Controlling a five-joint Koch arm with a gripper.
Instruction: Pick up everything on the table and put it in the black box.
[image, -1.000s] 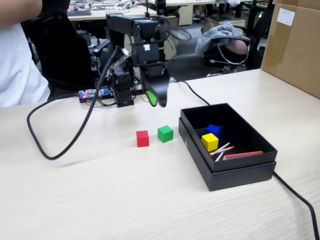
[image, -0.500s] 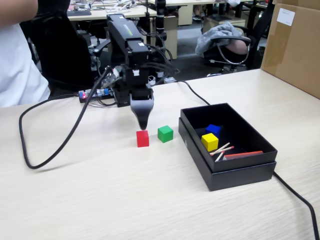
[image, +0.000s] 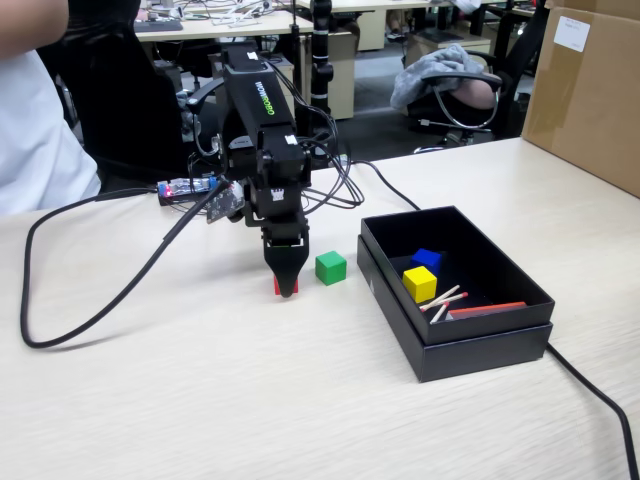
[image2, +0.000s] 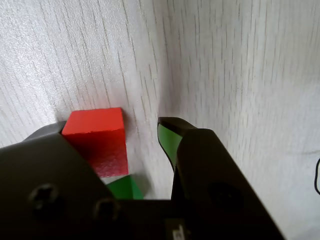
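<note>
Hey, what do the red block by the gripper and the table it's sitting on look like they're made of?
The red block looks like painted wood: matte colour with a faint grainy speckle on its side and crisp edges, though hard plastic isn't ruled out. The table shows pale wood grain in long streaks; its even, smooth sheen suggests a printed laminate rather than solid wood.

Red cube between parted gripper jaws on pale wood-grain table.
The red cube is seen at about nine o'clock of the gripper, against the left jaw; a gap is left to the right jaw. A green piece, possibly a second cube, is glimpsed at six o'clock of it on the table.
</note>
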